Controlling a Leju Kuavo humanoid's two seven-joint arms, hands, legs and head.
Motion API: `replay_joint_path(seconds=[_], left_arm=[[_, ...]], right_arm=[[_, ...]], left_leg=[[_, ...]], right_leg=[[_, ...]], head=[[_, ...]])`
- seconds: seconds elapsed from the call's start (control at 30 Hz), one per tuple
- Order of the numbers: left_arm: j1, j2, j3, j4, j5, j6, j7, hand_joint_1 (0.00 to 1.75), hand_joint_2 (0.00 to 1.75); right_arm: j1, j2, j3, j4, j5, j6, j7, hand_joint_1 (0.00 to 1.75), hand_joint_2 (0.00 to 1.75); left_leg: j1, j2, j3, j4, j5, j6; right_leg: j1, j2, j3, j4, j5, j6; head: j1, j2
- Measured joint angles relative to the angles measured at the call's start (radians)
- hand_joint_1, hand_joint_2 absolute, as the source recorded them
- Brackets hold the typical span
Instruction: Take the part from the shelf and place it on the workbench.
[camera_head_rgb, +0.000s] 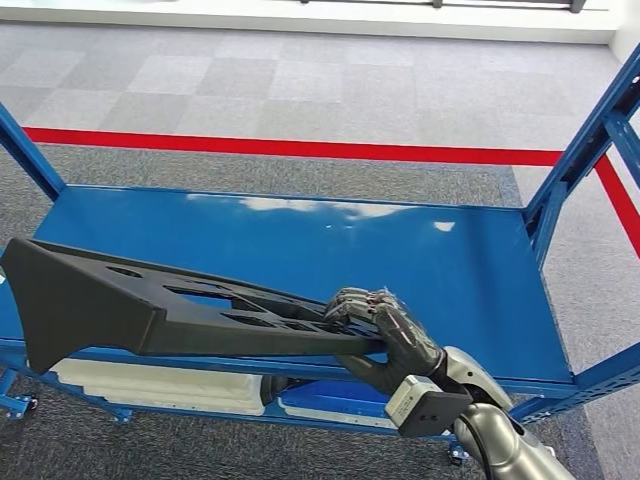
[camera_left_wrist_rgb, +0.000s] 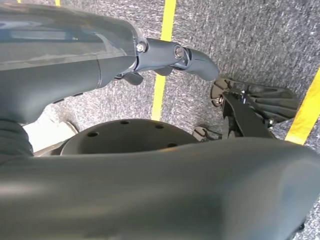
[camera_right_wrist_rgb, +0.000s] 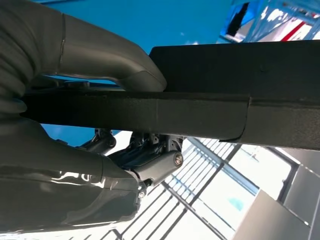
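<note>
The right hand (camera_head_rgb: 381, 335) covers the part's (camera_head_rgb: 151, 300) near end (left hand's fingers (camera_left_wrist_rgb: 177, 55) blurred).

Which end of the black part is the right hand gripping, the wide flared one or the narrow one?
The narrow end: the right hand grips the black part there, while the wide flared end juts out to the robot's left.

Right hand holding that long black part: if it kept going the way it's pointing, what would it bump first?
The right hand points left along the blue shelf's front edge, gripping the black part. Apart from the part it holds, the way looks free as far as the head view shows, though depth is unclear.
</note>
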Motion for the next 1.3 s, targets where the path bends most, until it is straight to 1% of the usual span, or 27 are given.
replay_joint_path(seconds=[0.27,0.4,0.47,0.57,0.63,0.67,0.7,0.73,0.77,0.8,0.87,0.9,0.93,0.97,1.0,1.03,1.07,1.1,1.13,1.17,1.2,1.23,1.27,1.3], left_arm=[[0.0,0.006,0.0,0.0,-0.005,-0.006,-0.026,0.0,1.75],[0.0,0.008,0.002,0.0,0.001,0.005,-0.037,0.0,1.75],[0.0,0.01,0.002,0.0,0.001,0.01,-0.039,0.0,1.75],[0.0,0.014,0.002,0.0,0.001,0.018,-0.038,0.0,1.75],[0.0,0.017,0.003,0.0,0.001,0.022,-0.033,0.0,1.75],[0.0,0.018,0.003,0.0,0.001,0.022,-0.031,0.0,1.75],[0.0,0.019,0.003,0.0,0.001,0.022,-0.028,0.0,1.75],[0.0,0.02,0.003,0.0,0.001,0.022,-0.027,0.0,1.75],[0.0,0.02,0.003,0.0,0.001,0.021,-0.025,0.0,1.75],[0.0,0.02,0.003,0.0,0.001,0.019,-0.025,0.0,1.75],[0.0,0.021,0.003,0.0,0.001,0.01,-0.024,0.0,1.75],[0.001,0.021,0.004,0.0,0.001,0.004,-0.024,0.0,1.75],[0.001,0.022,0.004,0.0,0.001,-0.002,-0.024,0.0,1.75],[0.001,0.023,0.004,0.0,0.001,-0.007,-0.025,0.0,1.75],[0.002,0.024,0.004,0.0,0.001,-0.011,-0.027,0.0,1.75],[0.001,0.026,0.004,0.0,0.001,-0.015,-0.028,0.0,1.75],[0.001,0.029,0.005,0.0,0.001,-0.017,-0.029,0.0,1.75],[0.001,0.032,0.005,0.0,0.001,-0.018,-0.031,0.0,1.75],[0.001,0.035,0.005,0.0,0.001,-0.019,-0.032,0.0,1.75],[0.001,0.038,0.005,0.0,0.001,-0.018,-0.033,0.0,1.75],[0.002,0.041,0.006,0.0,0.001,-0.018,-0.034,0.0,1.75],[0.002,0.043,0.007,0.0,0.001,-0.018,-0.034,0.0,1.75],[0.003,0.046,0.008,0.0,0.001,-0.017,-0.035,0.0,1.75],[0.003,0.048,0.01,0.0,0.0,-0.015,-0.035,0.0,1.75]], right_arm=[[-0.012,0.001,0.004,0.0,-0.103,0.065,-0.009,1.75,1.75],[-0.011,0.005,0.008,0.007,-0.126,0.079,-0.008,1.75,1.75],[-0.005,0.011,0.01,0.012,-0.129,0.074,-0.019,1.75,1.75],[0.018,0.036,0.011,0.016,-0.119,0.045,-0.05,1.75,1.75],[0.033,0.053,0.012,0.017,-0.118,0.038,-0.055,1.75,1.75],[0.039,0.059,0.012,0.017,-0.119,0.037,-0.055,1.75,1.75],[0.043,0.062,0.012,0.017,-0.12,0.037,-0.055,1.75,1.75],[0.045,0.065,0.012,0.017,-0.122,0.038,-0.055,1.75,1.75],[0.047,0.066,0.012,0.018,-0.124,0.04,-0.055,1.75,1.75],[0.049,0.067,0.012,0.019,-0.127,0.043,-0.053,1.75,1.75],[0.054,0.067,0.012,0.025,-0.13,0.048,-0.05,1.75,1.75],[0.057,0.067,0.012,0.029,-0.129,0.05,-0.049,1.75,1.75],[0.061,0.066,0.012,0.033,-0.129,0.052,-0.049,1.75,1.75],[0.063,0.066,0.012,0.036,-0.129,0.054,-0.049,1.75,1.75],[0.063,0.066,0.012,0.039,-0.129,0.055,-0.05,1.75,1.75],[0.063,0.066,0.012,0.041,-0.13,0.056,-0.051,1.75,1.75],[0.064,0.067,0.012,0.043,-0.129,0.056,-0.052,1.75,1.75],[0.065,0.067,0.012,0.045,-0.128,0.056,-0.054,1.75,1.75],[0.066,0.068,0.012,0.045,-0.127,0.055,-0.055,1.75,1.75],[0.068,0.068,0.012,0.046,-0.125,0.054,-0.056,1.75,1.75],[0.069,0.069,0.012,0.046,-0.124,0.054,-0.057,1.75,1.75],[0.07,0.071,0.012,0.046,-0.123,0.053,-0.057,1.75,1.75],[0.071,0.072,0.012,0.046,-0.123,0.053,-0.058,1.75,1.75],[0.072,0.073,0.012,0.047,-0.123,0.053,-0.058,1.75,1.75]], left_leg=[[0.0,0.0,0.0,0.0,0.0,0.0],[-0.001,0.0,0.0,0.001,0.0,0.001],[-0.002,0.0,0.0,0.001,-0.001,0.001],[-0.006,0.0,0.0,0.002,-0.004,0.006],[-0.01,-0.001,0.0,0.002,-0.006,0.01],[-0.012,-0.001,0.001,0.0,-0.005,0.013],[-0.01,0.0,0.004,-0.008,0.0,0.019],[-0.007,0.002,0.008,-0.018,0.006,0.026],[-0.004,0.004,0.012,-0.028,0.013,0.033],[-0.001,0.006,0.015,-0.036,0.018,0.038],[0.0,0.006,0.016,-0.039,0.02,0.04],[0.0,0.006,0.016,-0.039,0.02,0.04],[0.001,0.006,0.015,-0.038,0.02,0.039],[0.004,0.006,0.015,-0.037,0.019,0.038],[0.007,0.006,0.016,-0.034,0.018,0.034],[0.011,0.006,0.015,-0.03,0.016,0.028],[0.012,0.004,0.013,-0.024,0.014,0.02],[0.013,0.003,0.01,-0.018,0.014,0.011],[0.012,0.001,0.007,-0.014,0.015,0.004],[0.011,0.0,0.004,-0.011,0.018,-0.002],[0.011,0.0,0.002,-0.011,0.021,-0.006],[0.011,0.0,-0.002,-0.007,0.016,-0.01],[0.012,0.0,-0.009,0.007,-0.002,-0.014],[0.012,0.0,-0.022,0.04,-0.034,-0.019]], right_leg=[[0.0,0.0,0.0,0.0,0.0,0.0],[-0.002,0.0,0.0,-0.001,0.0,0.001],[-0.004,0.0,0.0,-0.002,0.001,0.001],[-0.007,0.0,0.0,-0.002,0.0,0.003],[-0.012,0.0,0.0,-0.004,0.0,0.008],[-0.013,0.0,0.001,-0.007,0.001,0.012],[-0.014,0.0,0.003,-0.007,-0.001,0.016],[-0.013,0.0,0.003,-0.004,-0.008,0.018],[-0.012,0.0,-0.004,0.014,-0.025,0.019],[-0.011,0.0,-0.018,0.05,-0.052,0.018],[-0.01,0.0,-0.071,0.162,-0.111,0.018],[-0.011,0.0,-0.095,0.211,-0.125,0.02],[-0.013,0.0,-0.106,0.233,-0.118,0.024],[-0.015,0.0,-0.102,0.217,-0.092,0.028],[-0.018,-0.001,-0.081,0.167,-0.053,0.033],[-0.02,-0.001,-0.053,0.105,-0.021,0.039],[-0.02,0.001,-0.03,0.054,0.005,0.039],[-0.02,0.004,-0.018,0.023,0.018,0.037],[-0.017,0.007,-0.016,0.014,0.019,0.032],[-0.015,0.009,-0.021,0.015,0.023,0.023],[-0.016,0.008,-0.026,0.016,0.025,0.016],[-0.017,0.006,-0.031,0.016,0.027,0.008],[-0.018,0.003,-0.038,0.016,0.032,0.0],[-0.019,0.0,-0.046,0.016,0.038,-0.008]], head=[[0.0,0.0],[0.0,0.0],[0.0,0.0],[0.0,0.0],[0.0,0.0],[0.0,0.0],[0.0,0.0],[0.0,0.0],[0.0,0.0],[0.001,0.0],[0.001,0.0],[0.001,0.0],[0.001,0.0],[0.001,0.0],[0.001,0.0],[0.001,0.0],[0.001,0.0],[0.001,0.0],[0.002,0.0],[0.002,0.0],[0.002,0.0],[0.001,0.0],[0.001,0.0],[0.001,0.0]])
